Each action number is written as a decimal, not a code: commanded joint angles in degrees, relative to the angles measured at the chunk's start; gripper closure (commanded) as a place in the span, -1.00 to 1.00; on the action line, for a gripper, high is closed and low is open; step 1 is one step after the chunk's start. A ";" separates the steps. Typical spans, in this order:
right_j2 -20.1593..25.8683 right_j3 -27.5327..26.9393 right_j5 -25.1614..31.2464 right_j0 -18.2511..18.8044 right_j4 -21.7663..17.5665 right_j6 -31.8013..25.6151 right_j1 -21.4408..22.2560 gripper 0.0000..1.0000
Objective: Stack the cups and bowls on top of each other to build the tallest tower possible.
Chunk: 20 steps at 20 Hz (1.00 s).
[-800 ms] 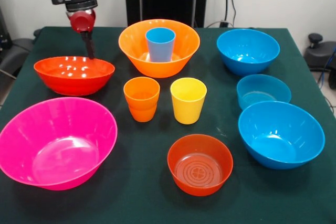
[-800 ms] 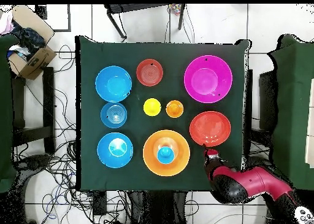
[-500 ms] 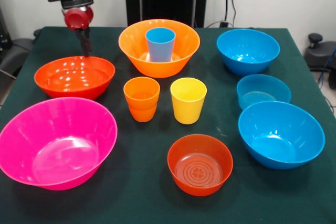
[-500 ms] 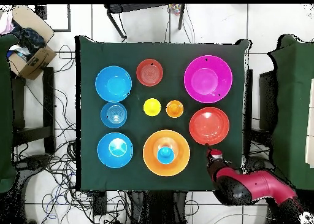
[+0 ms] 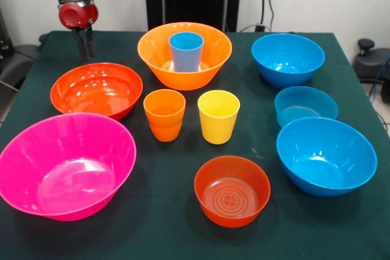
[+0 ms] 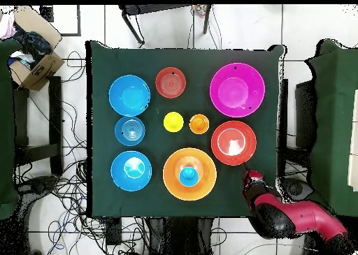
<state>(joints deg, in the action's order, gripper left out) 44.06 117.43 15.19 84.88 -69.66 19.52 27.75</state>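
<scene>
Pincer [image 5: 84, 45] hangs slightly parted, holding nothing, above the table just behind the red-orange bowl [image 5: 96, 90]

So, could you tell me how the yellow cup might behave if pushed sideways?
The yellow cup looks like thin plastic, so probably light. It stands taller than wide on a narrower base, so a high push may tip it. On the cloth-covered table, it may drag rather than glide.

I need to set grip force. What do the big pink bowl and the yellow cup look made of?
Big pink bowl: likely glossy, translucent plastic; bright highlights, and its base shows lighter through the wall. Yellow cup: probably smooth plastic too, with a softer sheen and more opaque.
</scene>
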 commanded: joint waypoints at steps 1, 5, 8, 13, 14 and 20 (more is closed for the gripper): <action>-0.14 0.06 -0.64 -2.19 1.13 6.30 -0.84 -1.00; -1.20 -0.08 -1.58 -3.49 0.04 7.30 -0.92 -1.00; -1.98 0.04 -2.28 -4.48 -1.25 7.61 -0.80 -1.00; -1.83 -0.96 0.32 -3.85 -1.91 3.02 -3.09 -1.00; -1.46 -1.08 0.80 -3.34 -1.78 1.83 -3.68 -1.00; -1.39 -2.28 1.13 -3.04 -3.31 -1.13 -6.52 -1.00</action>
<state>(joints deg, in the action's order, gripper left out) 43.80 117.43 15.18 84.63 -69.33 19.52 25.82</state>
